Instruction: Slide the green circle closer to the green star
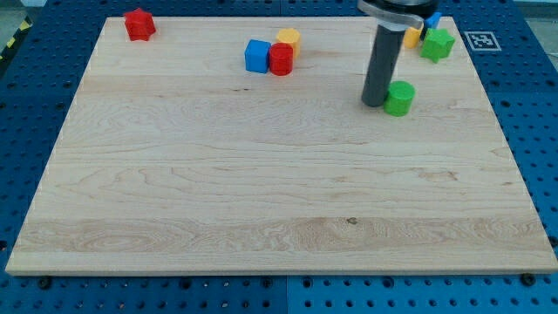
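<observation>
The green circle (400, 98) lies on the wooden board at the view's upper right. The green star (438, 44) sits above and to the right of it, near the board's top edge. My rod comes down from the view's top, and my tip (375, 103) rests on the board right against the green circle's left side. A short gap of bare board separates the circle from the star.
A yellow block (412, 37) and a blue block (433, 19) sit next to the green star, partly hidden by the rod. A blue cube (256, 56), red cylinder (281, 60) and yellow block (289, 39) cluster at top centre. A red star (139, 23) lies top left.
</observation>
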`<state>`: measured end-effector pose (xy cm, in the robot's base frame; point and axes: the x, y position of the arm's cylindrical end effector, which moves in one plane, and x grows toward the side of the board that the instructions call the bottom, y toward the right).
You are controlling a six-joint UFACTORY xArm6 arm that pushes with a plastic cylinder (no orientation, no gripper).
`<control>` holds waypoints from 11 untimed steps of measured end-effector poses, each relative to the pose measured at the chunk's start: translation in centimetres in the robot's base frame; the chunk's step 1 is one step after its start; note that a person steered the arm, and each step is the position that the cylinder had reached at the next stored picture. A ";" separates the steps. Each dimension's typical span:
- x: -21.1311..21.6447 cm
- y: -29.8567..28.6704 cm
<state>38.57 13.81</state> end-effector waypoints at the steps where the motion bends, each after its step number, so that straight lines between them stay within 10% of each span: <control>1: 2.6 0.9; 11: -1.5 6.7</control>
<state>37.06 20.53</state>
